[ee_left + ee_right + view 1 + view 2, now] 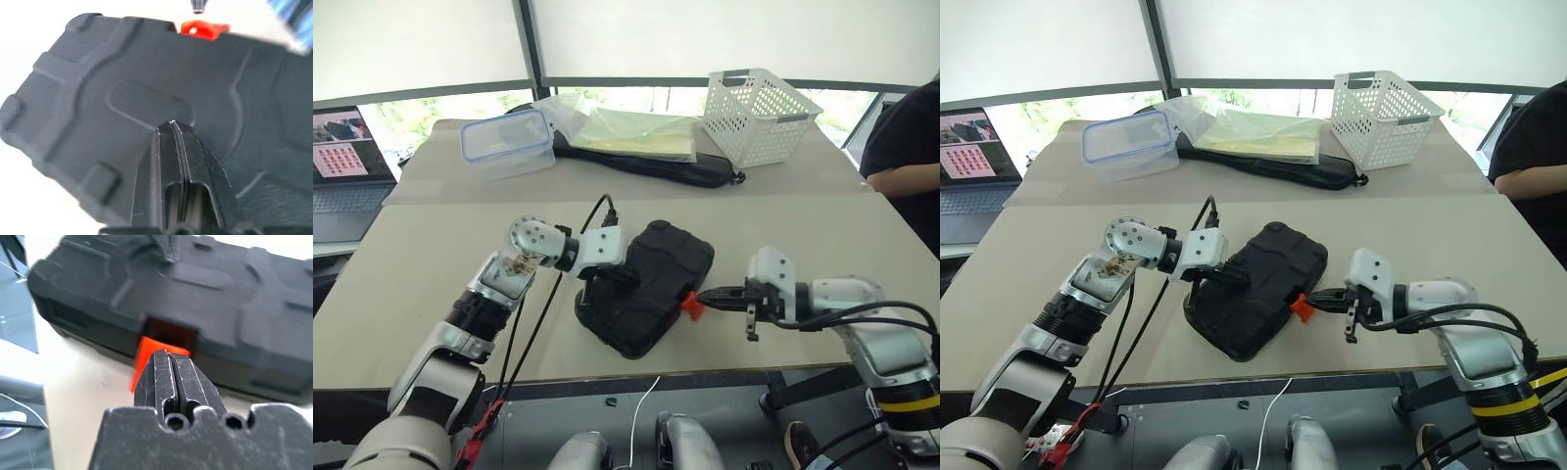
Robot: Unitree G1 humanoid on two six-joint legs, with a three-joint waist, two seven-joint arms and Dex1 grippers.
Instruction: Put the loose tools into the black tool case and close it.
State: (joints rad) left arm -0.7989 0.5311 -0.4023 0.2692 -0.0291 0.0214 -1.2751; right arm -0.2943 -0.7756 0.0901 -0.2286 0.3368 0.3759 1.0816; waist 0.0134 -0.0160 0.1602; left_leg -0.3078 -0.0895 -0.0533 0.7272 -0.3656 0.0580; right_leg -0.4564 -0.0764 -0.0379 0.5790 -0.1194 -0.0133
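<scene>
1. Left gripper (625, 277): jaws pressed together, holding nothing, tips resting on or just above the case lid near its left side.
2. Case (656, 269): black moulded plastic, lid down, lying near the front edge of the table (431, 245), between the two grippers. No loose tools lie on the table around it, so they are likely inside already.
3. Handling, as a judgement: the shell looks stiff and fairly light, with a smooth ribbed lid that could slide under a push. Pressing flat on the lid steadies it better than pinching an edge.
4. Latch (691, 306): small and orange, on the case's right side, sticking out and seemingly not yet snapped home. It is the part to push.
5. Right gripper (703, 295): jaws together, empty, tips right at the latch.
</scene>
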